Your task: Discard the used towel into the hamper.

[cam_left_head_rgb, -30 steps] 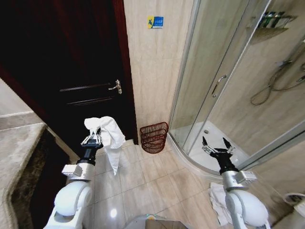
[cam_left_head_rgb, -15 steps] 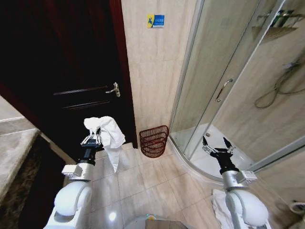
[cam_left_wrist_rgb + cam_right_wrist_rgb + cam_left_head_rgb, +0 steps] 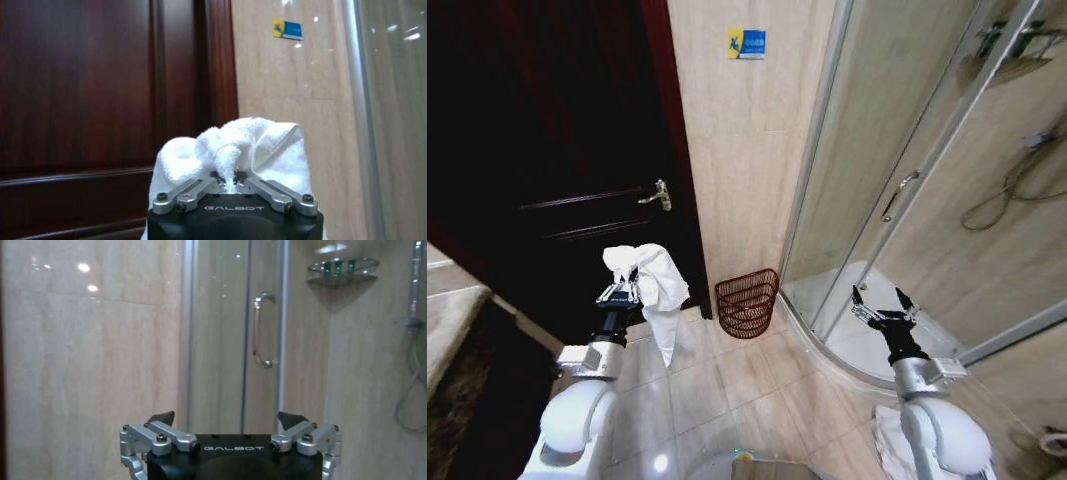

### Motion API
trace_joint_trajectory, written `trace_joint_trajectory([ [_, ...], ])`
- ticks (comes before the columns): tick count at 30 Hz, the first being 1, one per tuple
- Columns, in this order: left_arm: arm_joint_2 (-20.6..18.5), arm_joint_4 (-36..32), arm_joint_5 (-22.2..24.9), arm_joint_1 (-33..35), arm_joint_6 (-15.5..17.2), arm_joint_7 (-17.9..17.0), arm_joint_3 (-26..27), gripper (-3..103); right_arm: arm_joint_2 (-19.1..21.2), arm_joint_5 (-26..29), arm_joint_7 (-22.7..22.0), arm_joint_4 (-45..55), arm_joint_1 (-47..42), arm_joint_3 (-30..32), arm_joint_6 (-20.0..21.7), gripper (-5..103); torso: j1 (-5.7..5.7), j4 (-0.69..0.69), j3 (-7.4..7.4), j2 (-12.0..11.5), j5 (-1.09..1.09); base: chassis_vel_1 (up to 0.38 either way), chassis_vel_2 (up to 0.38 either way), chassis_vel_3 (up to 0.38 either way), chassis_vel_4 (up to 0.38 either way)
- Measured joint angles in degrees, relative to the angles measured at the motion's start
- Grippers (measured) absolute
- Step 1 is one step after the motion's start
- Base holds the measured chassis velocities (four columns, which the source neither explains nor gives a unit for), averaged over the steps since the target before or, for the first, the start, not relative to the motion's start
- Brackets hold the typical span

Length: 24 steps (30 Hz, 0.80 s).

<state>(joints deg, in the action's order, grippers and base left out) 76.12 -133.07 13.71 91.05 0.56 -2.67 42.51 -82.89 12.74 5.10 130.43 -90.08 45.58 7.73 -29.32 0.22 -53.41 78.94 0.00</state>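
Head view: white towel [image 3: 655, 290] is clamped in the left gripper [image 3: 621, 291], left of centre; hamper [image 3: 747, 302] is seen at centre on the floor by the wall; right gripper [image 3: 880, 305] is held spread, empty, lower right. Left wrist view: towel [image 3: 233, 155] is pinched at bottom centre between closed fingers [image 3: 190, 192]. Right wrist view: right gripper [image 3: 228, 421] is seen wide apart at bottom centre.

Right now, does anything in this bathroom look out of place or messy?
One thing: a white cloth lies crumpled on the floor tiles by the shower enclosure, beside the right arm. Otherwise the hamper stands upright against the wall, and the left gripper holds the towel securely.
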Motion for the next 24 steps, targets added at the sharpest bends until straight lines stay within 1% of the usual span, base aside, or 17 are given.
trace_joint_trajectory([
  [9, -0.05, 0.08, -0.08, -0.16, -0.03, 0.0, -0.11, 4, 0.02, 0.0, 0.0, 0.2, -0.1, -0.08, 0.06, 100, 0.0, 0.01, 0.01, 0.0, 0.0, -0.151, -0.001, -0.002, -0.154],
  [18, -0.08, 0.27, -0.14, -0.2, -0.21, 0.01, -0.09, 4, -0.03, -0.04, 0.13, 0.22, -0.05, -0.35, 0.11, 100, 0.0, -0.02, 0.01, 0.0, -0.01, -0.189, -0.023, -0.027, -0.18],
  [24, 0.07, 0.25, 0.09, -0.17, -0.34, 0.01, -0.11, 4, -0.05, 0.02, 0.59, 0.13, -0.24, -0.38, -0.43, 100, -0.02, 0.01, 0.0, 0.0, 0.0, -0.089, 0.017, 0.028, -0.092],
])
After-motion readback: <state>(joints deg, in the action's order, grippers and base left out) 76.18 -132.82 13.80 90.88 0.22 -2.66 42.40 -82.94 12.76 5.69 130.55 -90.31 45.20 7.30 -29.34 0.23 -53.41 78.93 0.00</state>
